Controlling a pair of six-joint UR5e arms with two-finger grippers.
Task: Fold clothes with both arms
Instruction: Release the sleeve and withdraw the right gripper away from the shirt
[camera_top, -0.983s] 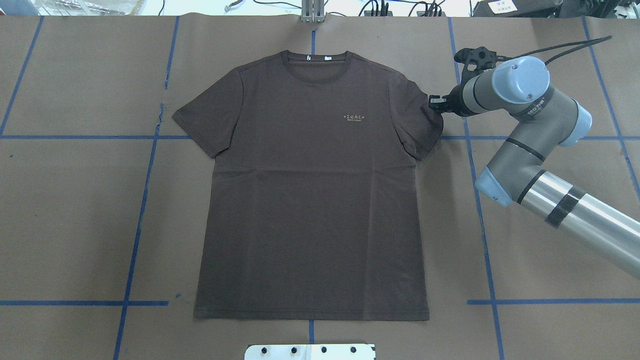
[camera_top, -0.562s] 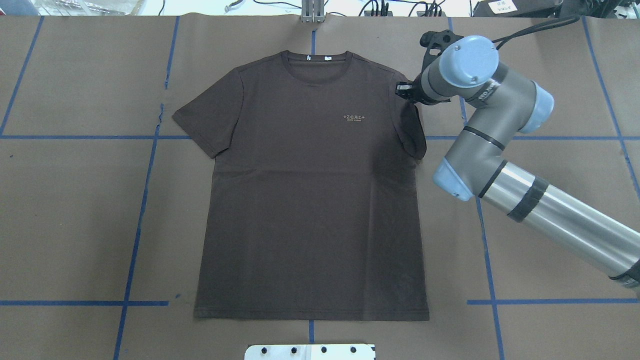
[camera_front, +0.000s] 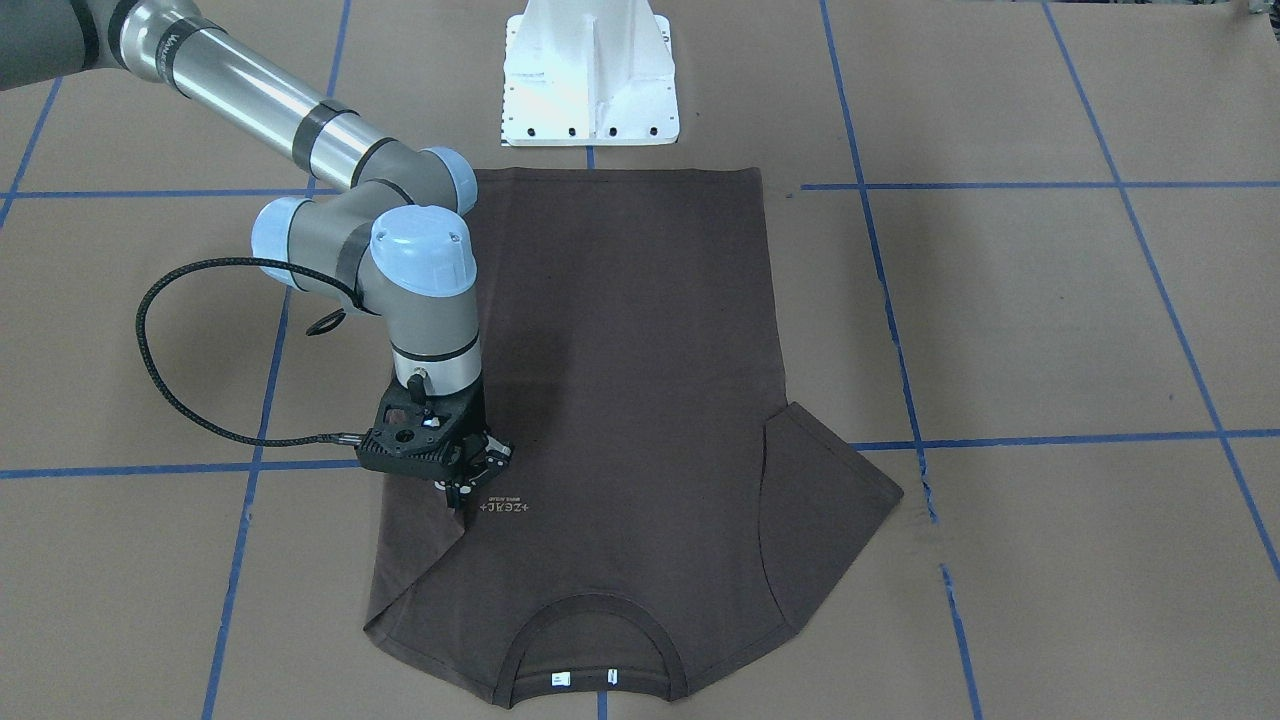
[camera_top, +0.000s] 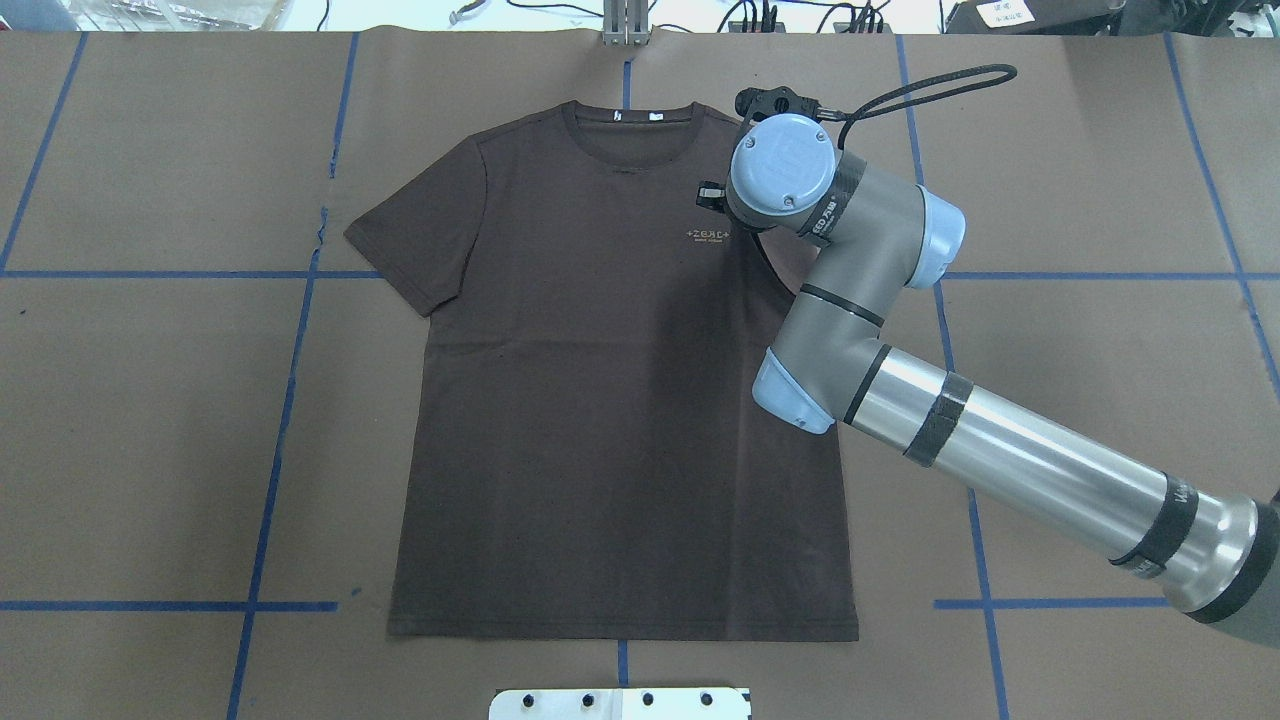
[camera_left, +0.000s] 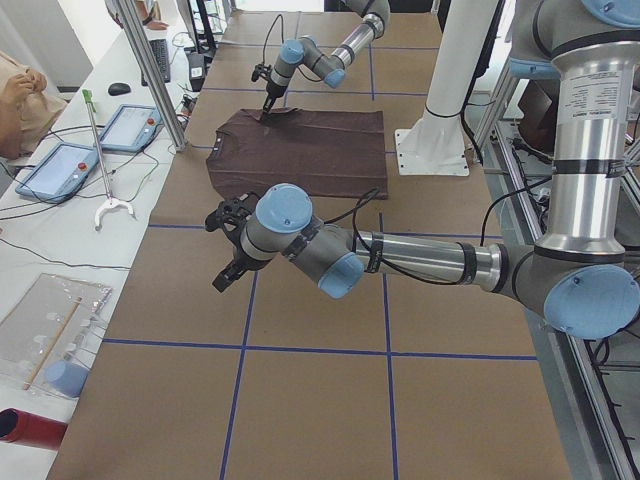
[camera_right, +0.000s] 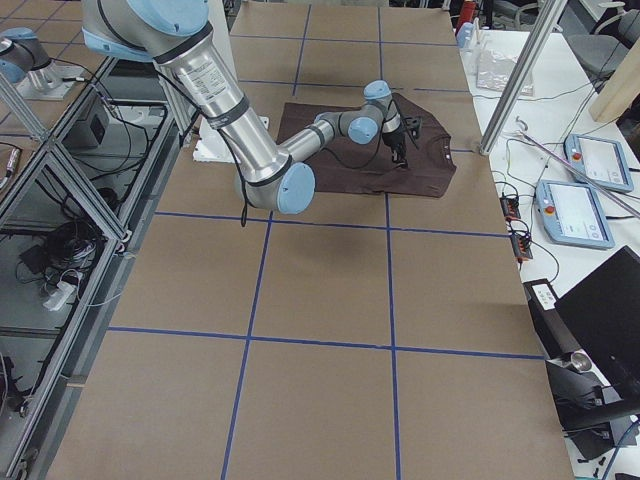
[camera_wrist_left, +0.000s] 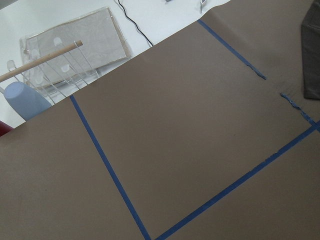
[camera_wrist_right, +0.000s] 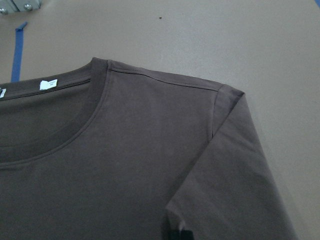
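Observation:
The dark brown T-shirt (camera_top: 600, 420) lies flat and face up, collar at the far side, and also shows in the front view (camera_front: 640, 330). My right gripper (camera_front: 464, 490) is shut on the sleeve on my right and holds it folded inward over the chest, beside the pale lettering (camera_front: 505, 507). In the overhead view its wrist hides most of the right gripper (camera_top: 711, 193). The right wrist view shows the collar, the shoulder seam and the raised sleeve (camera_wrist_right: 235, 180). My left gripper (camera_left: 224, 276) hovers over bare table well left of the shirt; I cannot tell whether it is open. The other sleeve (camera_top: 415, 240) lies spread out.
The white pedestal base (camera_front: 590, 75) stands at the shirt's hem side. Blue tape lines cross the brown table cover. Beyond the far edge are tablets (camera_left: 55, 170), a clear plastic tray (camera_wrist_left: 75, 60) and a blue cup (camera_wrist_left: 22, 100).
My right gripper has carried the sleeve leftward from the shirt's outer edge over the chest, folding it inward. The rest of the shirt has not moved.

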